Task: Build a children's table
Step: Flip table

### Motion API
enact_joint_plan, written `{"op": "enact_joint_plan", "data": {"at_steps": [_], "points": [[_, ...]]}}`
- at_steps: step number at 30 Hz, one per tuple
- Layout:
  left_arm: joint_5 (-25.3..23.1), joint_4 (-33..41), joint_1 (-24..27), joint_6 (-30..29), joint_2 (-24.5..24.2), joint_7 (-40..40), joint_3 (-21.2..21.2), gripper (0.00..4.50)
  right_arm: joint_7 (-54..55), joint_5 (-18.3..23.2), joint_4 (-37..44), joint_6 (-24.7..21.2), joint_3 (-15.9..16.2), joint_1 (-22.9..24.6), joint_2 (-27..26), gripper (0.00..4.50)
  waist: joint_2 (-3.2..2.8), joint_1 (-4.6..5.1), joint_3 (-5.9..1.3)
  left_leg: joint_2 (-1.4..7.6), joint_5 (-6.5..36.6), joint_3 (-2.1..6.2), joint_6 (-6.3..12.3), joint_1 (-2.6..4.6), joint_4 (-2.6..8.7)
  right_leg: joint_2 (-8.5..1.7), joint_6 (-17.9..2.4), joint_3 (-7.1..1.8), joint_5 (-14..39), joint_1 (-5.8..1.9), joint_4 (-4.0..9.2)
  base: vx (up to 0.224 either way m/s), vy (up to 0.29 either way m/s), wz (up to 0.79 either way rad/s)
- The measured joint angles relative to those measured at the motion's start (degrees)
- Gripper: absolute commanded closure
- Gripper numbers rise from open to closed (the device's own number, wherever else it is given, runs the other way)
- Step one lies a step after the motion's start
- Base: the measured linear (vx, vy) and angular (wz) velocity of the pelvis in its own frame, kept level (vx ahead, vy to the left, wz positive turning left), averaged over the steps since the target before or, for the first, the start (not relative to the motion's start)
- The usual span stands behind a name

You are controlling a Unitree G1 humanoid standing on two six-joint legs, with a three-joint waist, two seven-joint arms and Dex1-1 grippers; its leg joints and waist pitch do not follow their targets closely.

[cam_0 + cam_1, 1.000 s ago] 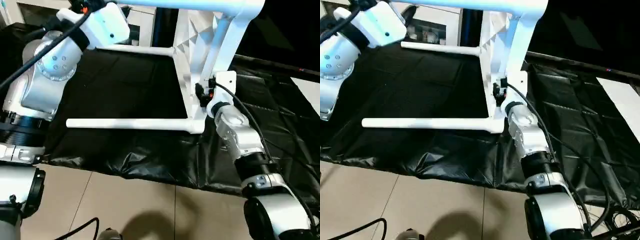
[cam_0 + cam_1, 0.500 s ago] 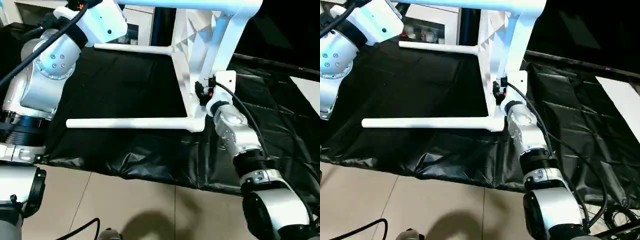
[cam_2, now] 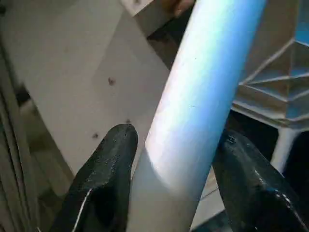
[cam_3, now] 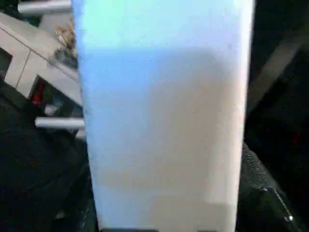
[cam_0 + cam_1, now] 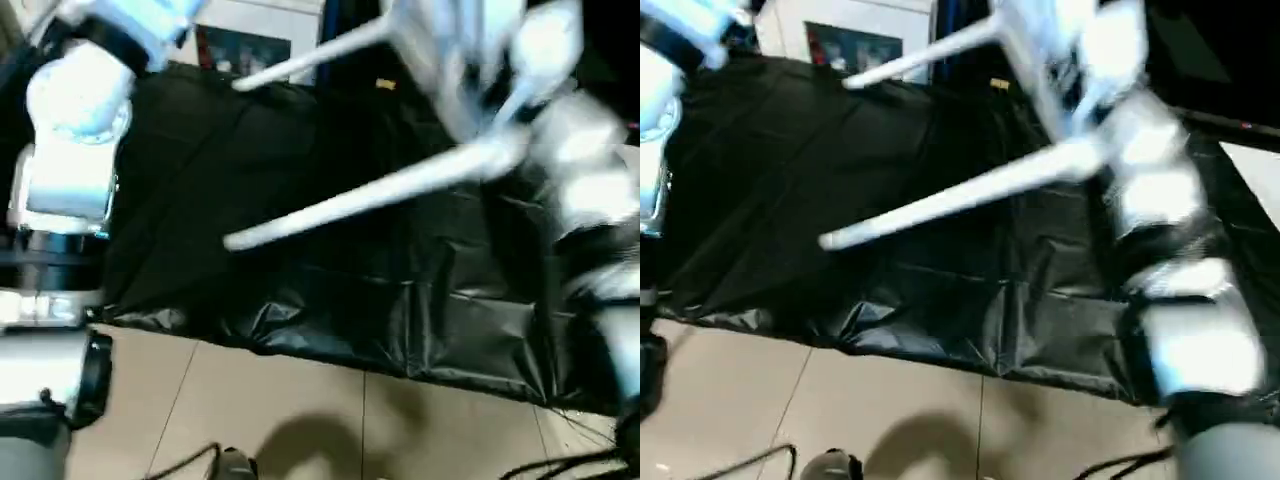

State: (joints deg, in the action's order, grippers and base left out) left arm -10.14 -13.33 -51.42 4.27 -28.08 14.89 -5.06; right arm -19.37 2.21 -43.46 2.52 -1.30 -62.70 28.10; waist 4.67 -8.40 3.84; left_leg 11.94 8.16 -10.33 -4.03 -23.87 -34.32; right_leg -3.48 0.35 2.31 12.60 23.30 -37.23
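We have the white children's table (image 5: 470,70) nearly built: legs (image 5: 370,195) already sit in its corner sockets, and it hangs tilted above the black sheet (image 5: 300,270). Our left fingers (image 3: 108,169) straddle one leg; our right fingers (image 4: 263,193) flank the tabletop's edge. Standing it upright remains.

Motion blur smears the tabletop (image 5: 450,60) and the right arm (image 5: 590,190) in both eye views; the ribbing cannot be made out; the held leg (image 3: 193,111) runs off the left wrist view's edges, its ends unseen.
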Motion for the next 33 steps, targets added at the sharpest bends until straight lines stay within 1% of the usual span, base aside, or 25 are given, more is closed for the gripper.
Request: {"op": "enact_joint_plan", "data": {"at_steps": [2,4,6,8,11,12,16,17,19,20,22,23,25,26,28,30,32,33], "points": [[2.79,2.44,2.97,-2.44,2.95,-0.31,-1.94,2.23,-2.19,-0.93,0.02,-1.18,1.82,-2.72,2.45,2.62,0.05,0.06,0.00,-0.03,-0.01,-0.05,0.04,-0.09,-0.12,-0.08,0.06,-0.02,-0.04,-0.01,-0.01,0.000,0.000,0.00],[4.69,4.09,4.83,-3.40,4.34,-0.57,-2.83,2.26,-3.71,-1.76,0.63,-1.79,2.11,-4.31,3.77,2.62,0.44,0.04,-0.04,0.01,0.05,-0.07,0.17,-0.09,-0.15,-0.08,0.07,0.01,-0.05,-0.02,-0.01,0.000,0.000,0.00],[6.17,6.22,7.67,-4.13,6.11,-0.84,-3.55,2.28,-5.68,-2.62,1.14,-2.71,3.17,-5.88,5.19,2.62,0.93,0.10,-0.17,0.02,0.05,-0.05,0.19,-0.07,-0.20,-0.08,0.11,0.00,-0.07,-0.07,-0.01,0.000,0.000,0.00],[6.75,9.10,11.00,-4.56,8.34,-2.13,-3.89,2.32,-7.74,-3.31,2.06,-3.29,4.05,-7.02,6.60,2.62,1.44,0.14,-0.14,0.02,0.06,-0.04,0.20,-0.08,-0.28,-0.09,0.20,-0.02,-0.14,-0.11,0.01,0.000,0.000,0.00],[7.72,11.07,13.54,-5.26,9.95,-2.74,-3.88,2.37,-9.95,-4.81,2.87,-3.64,4.50,-7.90,7.60,2.62,2.33,0.14,-0.17,0.06,0.06,0.01,0.19,-0.06,-0.35,-0.08,0.22,0.08,-0.19,-0.21,0.01,0.000,0.000,0.00],[7.95,11.28,14.06,-5.52,10.39,-2.76,-3.88,2.39,-10.59,-5.06,3.11,-3.83,4.82,-8.04,7.91,2.62,2.53,0.10,-0.21,0.07,0.06,0.03,0.19,-0.06,-0.39,-0.08,0.22,0.10,-0.21,-0.24,0.01,0.000,0.000,0.00],[8.28,12.61,16.68,-5.81,11.57,-3.03,-3.84,2.43,-12.73,-5.52,5.87,-5.84,6.22,-8.03,9.00,2.62,2.85,0.14,-0.36,0.06,0.08,0.21,0.22,-0.05,-0.55,-0.09,0.27,0.02,-0.31,-0.50,0.09,0.000,0.000,0.00],[8.28,13.06,17.17,-6.11,11.80,-3.24,-3.79,2.46,-13.01,-5.67,6.50,-6.25,6.23,-7.80,9.10,2.27,3.04,0.14,-0.44,0.06,0.08,0.23,0.23,-0.05,-0.57,-0.10,0.30,0.02,-0.34,-0.53,0.09,0.000,0.000,0.00],[8.27,13.20,17.35,-6.89,11.74,-3.24,-3.64,2.47,-13.23,-5.60,6.75,-6.58,6.18,-7.62,9.03,1.92,3.29,0.12,-0.52,0.06,0.08,0.30,0.22,-0.06,-0.57,-0.09,0.33,0.08,-0.38,-0.57,0.09,0.000,0.000,0.00],[8.27,13.05,17.45,-7.88,11.64,-3.31,-3.71,2.47,-14.02,-4.34,6.77,-6.87,5.54,-7.62,8.60,1.92,3.33,0.16,-0.56,0.05,0.08,0.30,0.22,-0.03,-0.58,-0.09,0.38,0.05,-0.40,-0.61,0.08,0.000,0.000,0.00],[8.27,12.61,17.61,-8.78,11.49,-3.33,-3.61,2.48,-14.35,-3.55,6.76,-7.17,4.59,-7.62,7.96,1.87,3.37,0.16,-0.54,0.05,0.08,0.33,0.22,-0.07,-0.59,-0.09,0.63,0.06,-0.38,-0.58,0.10,0.000,0.000,0.00],[8.29,12.56,17.69,-8.86,11.52,-3.33,-3.56,2.53,-14.38,-3.50,6.76,-7.27,4.49,-7.62,7.89,1.57,3.49,0.16,-0.53,0.05,0.07,0.33,0.21,-0.08,-0.59,-0.09,0.66,0.07,-0.42,-0.58,0.10,0.000,0.000,0.00],[8.27,12.47,17.70,-9.04,11.26,-3.31,-3.50,2.56,-14.55,-3.03,6.68,-7.70,4.17,-7.61,7.73,1.50,3.58,0.16,-0.57,0.05,0.07,0.37,0.21,-0.09,-0.62,-0.09,0.65,0.08,-0.47,-0.59,0.10,0.000,0.000,0.00],[8.28,12.34,17.84,-9.15,11.25,-3.31,-3.47,2.56,-14.57,-2.33,6.65,-8.36,3.49,-7.59,7.39,1.44,3.57,0.17,-0.57,0.04,0.07,0.37,0.21,-0.13,-0.64,-0.09,0.66,0.06,-0.54,-0.57,0.11,0.000,0.000,0.00],[8.24,12.28,17.91,-9.16,11.26,-3.31,-3.34,2.58,-14.59,-1.84,6.65,-8.72,2.81,-7.47,7.11,1.21,3.59,0.17,-0.57,0.04,0.07,0.37,0.21,-0.15,-0.66,-0.09,0.68,0.06,-0.58,-0.57,0.13,0.000,0.000,0.00],[8.24,12.29,18.09,-9.18,11.27,-3.31,-3.11,2.59,-14.86,-0.14,6.71,-9.46,1.34,-6.95,6.65,1.14,3.59,0.16,-0.57,0.04,0.07,0.37,0.21,-0.16,-0.67,-0.09,0.70,0.05,-0.61,-0.57,0.14,0.000,0.000,0.00],[8.22,12.52,18.16,-9.18,11.28,-3.31,-2.98,2.60,-15.32,1.12,6.83,-9.67,0.29,-6.45,6.54,0.95,3.60,0.16,-0.57,0.04,0.07,0.37,0.21,-0.16,-0.67,-0.09,0.42,0.05,-0.78,-0.57,0.14,0.000,0.000,0.00],[8.22,12.59,18.15,-9.25,11.29,-3.38,-3.06,2.60,-17.20,2.23,7.56,-9.42,-0.37,-5.84,6.57,0.95,3.60,0.17,-0.57,0.04,0.07,0.37,0.21,-0.16,-0.66,-0.09,0.41,0.06,-0.78,-0.57,0.16,0.000,0.000,0.00]]}}
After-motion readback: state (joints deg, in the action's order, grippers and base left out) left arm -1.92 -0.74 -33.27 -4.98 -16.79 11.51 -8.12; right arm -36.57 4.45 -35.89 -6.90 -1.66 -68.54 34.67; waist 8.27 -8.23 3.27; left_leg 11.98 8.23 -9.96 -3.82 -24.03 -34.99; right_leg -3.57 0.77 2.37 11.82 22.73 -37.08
